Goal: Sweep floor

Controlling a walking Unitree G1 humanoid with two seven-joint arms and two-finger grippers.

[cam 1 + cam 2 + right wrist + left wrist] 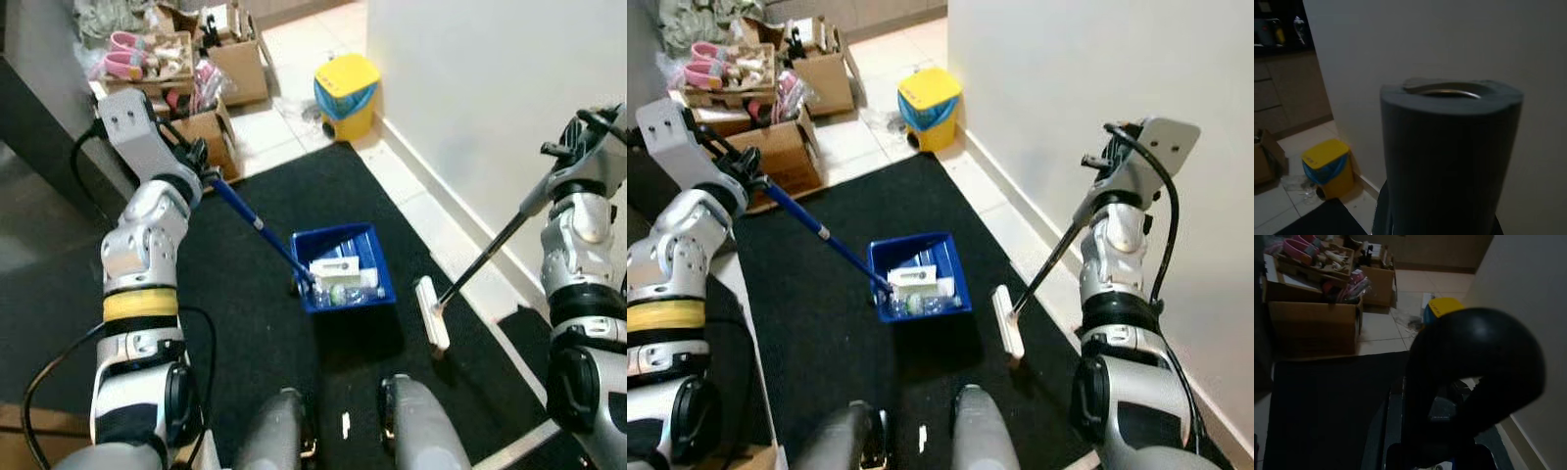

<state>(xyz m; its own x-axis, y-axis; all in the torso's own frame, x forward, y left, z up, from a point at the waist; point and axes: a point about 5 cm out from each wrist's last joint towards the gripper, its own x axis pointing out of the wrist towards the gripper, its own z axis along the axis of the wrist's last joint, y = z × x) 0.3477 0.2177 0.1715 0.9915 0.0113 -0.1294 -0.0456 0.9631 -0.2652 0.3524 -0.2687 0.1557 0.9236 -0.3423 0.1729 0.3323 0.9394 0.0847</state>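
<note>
The left gripper (199,162) grips the blue dustpan (345,266), already holding trash; the right gripper (1095,166) grips the broom (431,313); one scrap (345,424) looks left.

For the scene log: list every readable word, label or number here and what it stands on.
No text can be read.
Yellow bin: dark mark on its lid, too blurred.
White package in the blue dustpan: print too small.
Cardboard boxes: labels illegible.

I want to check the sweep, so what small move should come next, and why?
Probably lift the blue dustpan toward the yellow bin. It already holds litter on the black mat, the left pincer holds its handle, and the broom head hangs off the floor beside it.
</note>
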